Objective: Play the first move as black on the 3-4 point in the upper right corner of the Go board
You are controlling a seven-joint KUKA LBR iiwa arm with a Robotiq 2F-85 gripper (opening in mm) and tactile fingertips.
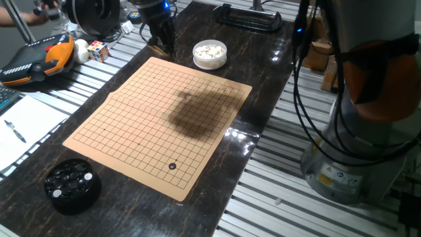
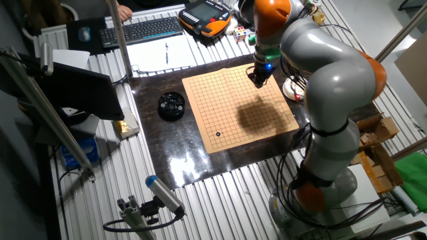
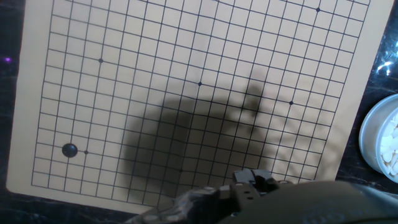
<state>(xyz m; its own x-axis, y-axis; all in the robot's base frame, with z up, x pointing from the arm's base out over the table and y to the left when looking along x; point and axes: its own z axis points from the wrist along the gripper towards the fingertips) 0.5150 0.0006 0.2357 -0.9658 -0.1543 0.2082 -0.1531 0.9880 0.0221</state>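
Observation:
A black stone (image 1: pixel 172 166) lies on the tan Go board (image 1: pixel 131 118), near the corner closest to this camera. In the hand view the black stone (image 3: pixel 69 150) sits on a crossing one line left of a dotted star point (image 3: pixel 86 152), third line from the left edge and fourth from the bottom edge. My gripper (image 1: pixel 161 47) hangs above the board's far edge, well away from the stone. Seen from the other side, the gripper (image 2: pixel 258 81) is over the board's far side and casts a wide shadow (image 2: pixel 260 117). Nothing shows between its fingers, and their gap is unclear.
A black bowl of black stones (image 1: pixel 72 186) stands off the board's near left corner. A white bowl of white stones (image 1: pixel 210 54) stands beyond the far edge. An orange-and-black pendant (image 1: pixel 36 59), a Rubik's cube (image 1: pixel 99 50) and paper with a pen (image 1: pixel 16 128) lie to the left.

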